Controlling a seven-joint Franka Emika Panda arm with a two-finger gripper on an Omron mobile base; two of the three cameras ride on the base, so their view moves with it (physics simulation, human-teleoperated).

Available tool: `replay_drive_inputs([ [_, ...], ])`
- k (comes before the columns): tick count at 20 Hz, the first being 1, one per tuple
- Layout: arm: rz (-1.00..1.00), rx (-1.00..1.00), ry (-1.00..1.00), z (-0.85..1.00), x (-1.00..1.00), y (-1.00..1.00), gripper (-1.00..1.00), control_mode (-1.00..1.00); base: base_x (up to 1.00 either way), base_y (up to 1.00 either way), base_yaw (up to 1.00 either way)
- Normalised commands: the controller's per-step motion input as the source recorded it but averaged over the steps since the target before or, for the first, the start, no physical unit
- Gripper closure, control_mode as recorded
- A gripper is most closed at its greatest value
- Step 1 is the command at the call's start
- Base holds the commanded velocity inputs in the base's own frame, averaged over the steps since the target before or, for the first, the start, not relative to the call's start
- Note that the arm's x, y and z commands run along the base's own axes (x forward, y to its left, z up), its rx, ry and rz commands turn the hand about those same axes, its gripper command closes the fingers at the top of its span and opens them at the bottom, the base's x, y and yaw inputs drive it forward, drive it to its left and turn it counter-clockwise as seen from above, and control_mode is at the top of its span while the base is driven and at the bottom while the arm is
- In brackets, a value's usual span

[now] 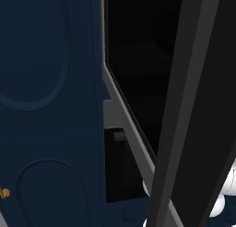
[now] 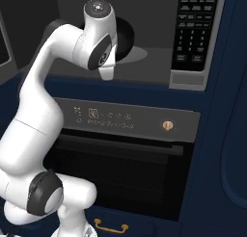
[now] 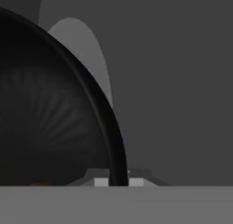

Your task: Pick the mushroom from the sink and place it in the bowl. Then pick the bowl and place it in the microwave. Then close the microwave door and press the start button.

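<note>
Reaching into the microwave (image 2: 144, 53) cavity, the arm carries the bowl (image 3: 54, 114) over the grey cavity floor. Hand view: the gripper (image 3: 118, 181) has its fingers pinched on the black rim of the bowl, one on each side of the rim wall. A small tan-brown patch low inside the bowl is probably the mushroom (image 3: 40, 184), though it is too cropped to be sure.

Right base view: the bowl shows as a dark round shape behind the wrist, at or just above the cavity floor, with the pale turntable plate under it; contact with the floor cannot be told. The button panel (image 2: 194, 31) sits at the right of the cavity, with the oven (image 2: 125, 159) and its brass knob (image 2: 168, 125) below.

Left base view: the microwave door (image 1: 198, 106) stands swung open, seen at a slant, beside the navy cabinet front (image 1: 46, 106).

Progress, as judged: mushroom apparently in the bowl, bowl lifted and brought inside the microwave. Left to do: set the bowl down and release it, withdraw the arm, close the door, press start
</note>
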Motion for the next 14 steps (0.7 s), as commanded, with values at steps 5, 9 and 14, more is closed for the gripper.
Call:
replay_drive_inputs([
  [5,0.06,0.00,0.00,-0.05,0.32,0.05,1.00,-1.00,0.00,0.00,0.00],
  [9,0.01,0.00,0.00,0.00,0.45,0.00,1.00,-1.00,0.00,0.00,0.00],
  [14,0.03,0.00,0.00,-0.09,0.29,0.00,-1.00,-1.00,0.00,0.00,0.00],
])
